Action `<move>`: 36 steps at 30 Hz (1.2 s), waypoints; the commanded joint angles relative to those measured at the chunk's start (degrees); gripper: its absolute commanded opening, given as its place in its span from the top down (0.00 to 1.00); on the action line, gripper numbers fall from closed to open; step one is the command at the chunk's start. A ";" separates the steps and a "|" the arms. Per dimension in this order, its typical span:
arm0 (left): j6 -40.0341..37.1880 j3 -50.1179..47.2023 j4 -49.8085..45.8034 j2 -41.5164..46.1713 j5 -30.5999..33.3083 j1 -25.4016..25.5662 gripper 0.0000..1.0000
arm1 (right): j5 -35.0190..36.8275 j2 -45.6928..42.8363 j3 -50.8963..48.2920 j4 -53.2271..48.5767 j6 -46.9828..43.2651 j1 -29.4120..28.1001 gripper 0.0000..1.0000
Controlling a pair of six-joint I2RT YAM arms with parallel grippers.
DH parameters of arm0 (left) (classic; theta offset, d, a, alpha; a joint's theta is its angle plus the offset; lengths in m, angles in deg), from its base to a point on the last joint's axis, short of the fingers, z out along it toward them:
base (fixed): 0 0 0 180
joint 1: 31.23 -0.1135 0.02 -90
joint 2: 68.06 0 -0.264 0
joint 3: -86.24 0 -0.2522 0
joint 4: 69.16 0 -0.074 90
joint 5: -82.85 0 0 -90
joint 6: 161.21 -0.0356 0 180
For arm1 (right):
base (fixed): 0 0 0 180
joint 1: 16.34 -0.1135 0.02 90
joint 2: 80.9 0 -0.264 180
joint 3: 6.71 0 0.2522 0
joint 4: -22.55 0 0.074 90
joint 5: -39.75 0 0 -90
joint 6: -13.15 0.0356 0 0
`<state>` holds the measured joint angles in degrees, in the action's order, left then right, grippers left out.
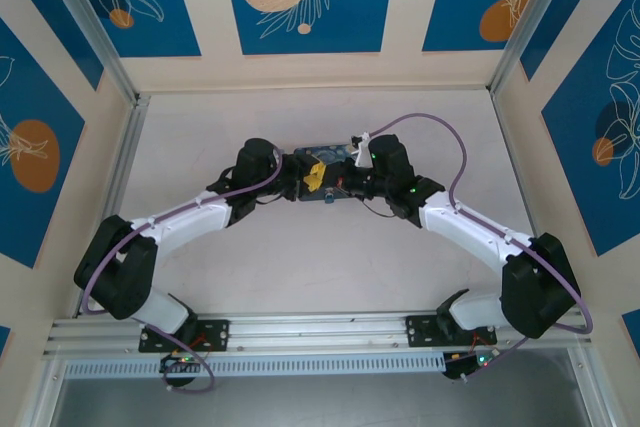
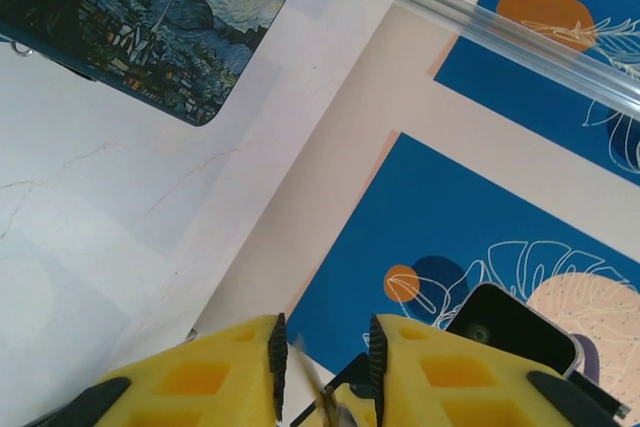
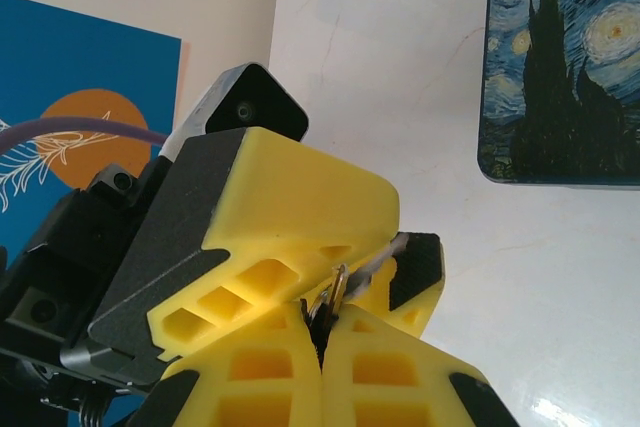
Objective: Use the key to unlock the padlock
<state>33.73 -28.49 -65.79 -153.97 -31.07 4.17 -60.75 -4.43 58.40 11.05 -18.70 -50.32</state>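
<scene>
Gripping the key (image 2: 306, 372) needs care: thin, stiff, light, slippery; the right gripper (image 3: 320, 332) clenches its ringed end, I judge, the left gripper (image 2: 325, 357) gapes around its blade

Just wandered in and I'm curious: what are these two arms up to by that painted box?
Near a dark-blue box printed with a starry-night painting, two robot grippers meet fingertip to fingertip. The right gripper is shut on a small metal ring, too tiny to identify further. The left gripper holds its yellow fingers apart around a thin metal sliver, likely the key.
</scene>
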 commanded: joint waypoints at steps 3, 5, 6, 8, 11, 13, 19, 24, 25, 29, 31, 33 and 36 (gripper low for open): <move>-0.14 1.58 -0.51 0.84 -0.15 0.71 0.76 | 0.13 -0.79 -0.54 1.23 0.56 -0.23 1.00; -0.23 1.58 -0.60 0.83 -0.14 0.76 0.77 | 0.22 -0.84 -0.63 1.15 0.61 -0.21 1.00; -0.18 1.54 -0.60 0.88 -0.14 0.78 0.77 | 0.20 -0.90 -0.66 1.16 0.63 -0.21 1.00; -0.27 1.58 -0.77 0.92 -0.07 0.79 0.80 | 0.31 -0.90 -0.73 1.17 0.65 -0.21 1.00; -0.28 1.58 -0.84 0.82 0.02 0.89 0.85 | 0.48 -1.13 -0.75 0.95 0.68 -0.13 1.00; -0.35 1.58 -0.95 0.92 0.18 0.83 0.90 | 0.57 -1.24 -0.86 0.91 0.65 -0.12 1.00; -0.99 1.45 -1.30 1.10 0.88 0.91 1.00 | 1.42 -2.24 -1.24 -0.01 0.71 0.13 1.00; -4.07 1.73 -2.40 1.65 2.72 0.97 1.00 | 3.33 -4.90 -2.98 -1.45 1.54 1.00 0.80; -4.98 1.96 -2.99 1.96 3.18 0.92 1.00 | 3.60 -5.53 -3.45 -1.58 1.61 1.21 0.73; -9.68 3.06 -6.49 2.93 5.29 0.82 1.00 | 5.04 -8.28 -5.32 -2.67 2.54 2.23 0.44; -11.92 3.45 -7.17 3.03 5.94 0.88 1.00 | 5.14 -9.24 -5.89 -3.03 2.74 2.80 0.42; -14.33 3.84 -8.15 3.12 6.67 0.86 1.00 | 5.06 -9.83 -6.09 -3.63 2.65 3.30 0.42; -19.51 4.32 -8.25 3.42 7.97 0.79 1.00 | 3.98 -9.84 -5.73 -4.02 1.71 3.96 0.42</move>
<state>21.45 -26.33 -72.33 -152.22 -25.67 4.96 -56.84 -13.26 53.09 8.43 -16.41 -46.93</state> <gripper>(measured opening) 0.046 0.582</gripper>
